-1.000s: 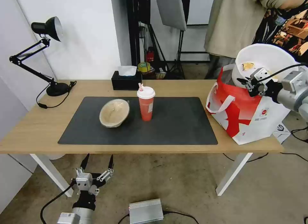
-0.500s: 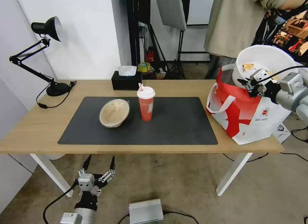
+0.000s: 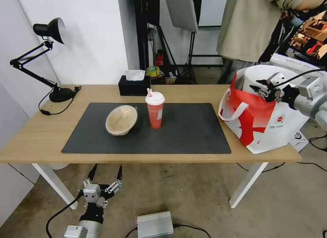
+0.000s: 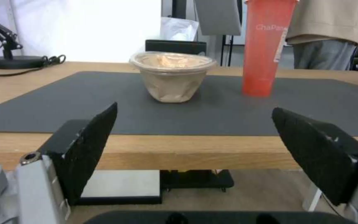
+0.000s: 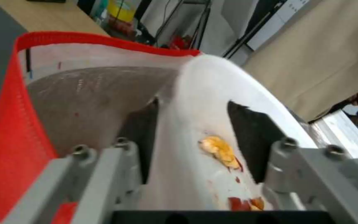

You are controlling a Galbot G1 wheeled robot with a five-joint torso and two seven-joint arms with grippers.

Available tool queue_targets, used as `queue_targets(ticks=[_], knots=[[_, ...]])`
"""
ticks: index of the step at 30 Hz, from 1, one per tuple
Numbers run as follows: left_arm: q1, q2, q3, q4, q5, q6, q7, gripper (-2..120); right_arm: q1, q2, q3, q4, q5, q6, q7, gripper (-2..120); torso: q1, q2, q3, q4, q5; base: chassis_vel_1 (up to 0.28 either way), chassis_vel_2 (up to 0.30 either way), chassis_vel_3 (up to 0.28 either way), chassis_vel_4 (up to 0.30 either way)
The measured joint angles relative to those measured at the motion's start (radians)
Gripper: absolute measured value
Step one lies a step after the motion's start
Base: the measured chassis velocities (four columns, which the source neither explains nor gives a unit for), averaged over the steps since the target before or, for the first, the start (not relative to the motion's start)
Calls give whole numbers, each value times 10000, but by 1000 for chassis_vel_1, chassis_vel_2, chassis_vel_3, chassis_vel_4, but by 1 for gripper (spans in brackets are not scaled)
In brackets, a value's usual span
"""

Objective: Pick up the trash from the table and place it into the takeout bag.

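Note:
My right gripper (image 3: pixel 257 85) hovers over the mouth of the red-and-white takeout bag (image 3: pixel 253 120) at the table's right end, fingers open. The white bowl (image 3: pixel 254 75) with food scraps stands on edge inside the bag; in the right wrist view its wall (image 5: pixel 204 102) passes loosely between my spread fingers, against the bag's foil lining (image 5: pixel 88 102). On the black mat (image 3: pixel 190 132) stand the tan lidded bowl (image 3: pixel 121 119) (image 4: pixel 171 76) and the red cup (image 3: pixel 155 112) (image 4: pixel 266 46). My left gripper (image 3: pixel 104 172) (image 4: pixel 193 115) is held open in front of the table's (image 3: pixel 41 139) front edge.
A black tissue box (image 3: pixel 134 85) sits at the table's back edge and a desk lamp (image 3: pixel 51 30) at the back left. A person (image 3: pixel 252 23) stands behind the bag. A silver box (image 3: pixel 155 224) lies on the floor.
The white bowl has dropped from above the bag's rim down into the bag, and my right gripper's fingers have opened off it. The left arm holds still.

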Motion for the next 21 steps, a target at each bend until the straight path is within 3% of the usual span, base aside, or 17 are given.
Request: queue_targets(ticks=[12,21], knots=[[-1,-19,21,-42,58,19,-2,100,80,18,51,28,34,44,114,96,0,0,0,0,0,0,0,0,0],[-2,-34,-10,-77,65,23,-3,100,227,29,202,301,406,46,448,100,0,0,0,0,0,0,0,0,0]])
